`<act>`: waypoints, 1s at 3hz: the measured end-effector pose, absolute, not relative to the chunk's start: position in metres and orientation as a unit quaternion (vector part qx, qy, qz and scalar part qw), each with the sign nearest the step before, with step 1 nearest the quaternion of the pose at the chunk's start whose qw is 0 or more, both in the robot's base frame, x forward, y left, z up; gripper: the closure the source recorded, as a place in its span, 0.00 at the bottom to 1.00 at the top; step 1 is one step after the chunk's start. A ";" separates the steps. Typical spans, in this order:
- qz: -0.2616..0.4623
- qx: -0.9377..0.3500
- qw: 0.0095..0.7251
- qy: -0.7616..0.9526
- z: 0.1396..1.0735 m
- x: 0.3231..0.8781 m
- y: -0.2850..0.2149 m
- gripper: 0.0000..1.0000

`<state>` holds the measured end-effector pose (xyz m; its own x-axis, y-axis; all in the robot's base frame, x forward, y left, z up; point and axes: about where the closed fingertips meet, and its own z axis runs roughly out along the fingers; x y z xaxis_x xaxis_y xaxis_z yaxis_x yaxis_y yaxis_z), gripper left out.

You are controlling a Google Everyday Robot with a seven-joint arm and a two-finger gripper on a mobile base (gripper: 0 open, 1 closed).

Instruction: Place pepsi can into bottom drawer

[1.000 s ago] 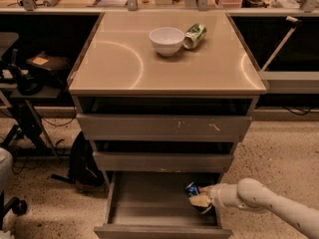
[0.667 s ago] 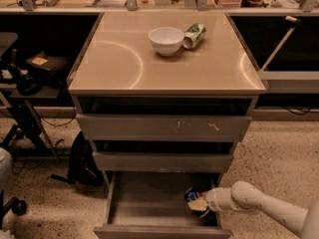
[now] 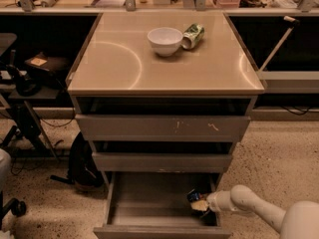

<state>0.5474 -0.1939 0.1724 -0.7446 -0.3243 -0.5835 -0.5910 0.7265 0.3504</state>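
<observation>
The bottom drawer [image 3: 149, 218] stands pulled open at the foot of the cabinet, its grey inside showing. The blue pepsi can [image 3: 194, 196] is low inside the drawer at its right side. My gripper [image 3: 199, 203] reaches in from the lower right on a white arm and sits right at the can, with the can between its fingers. Part of the can is hidden by the gripper.
On the cabinet top [image 3: 119, 63] stand a white bowl [image 3: 165, 40] and a green-and-white can [image 3: 193, 36] lying on its side. The two upper drawers [image 3: 162, 128] are closed. A black bag [image 3: 82, 163] and chair legs are on the floor to the left.
My gripper and arm moved a little left and down, carrying the can deeper into the open drawer.
</observation>
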 end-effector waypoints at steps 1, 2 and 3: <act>0.267 -0.256 0.250 0.895 0.174 0.548 -0.194 0.93; 0.267 -0.256 0.250 0.895 0.174 0.548 -0.194 0.74; 0.267 -0.256 0.250 0.895 0.174 0.548 -0.194 0.51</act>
<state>0.5484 -0.1940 0.1735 -0.7434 -0.3252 -0.5845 -0.5921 0.7264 0.3489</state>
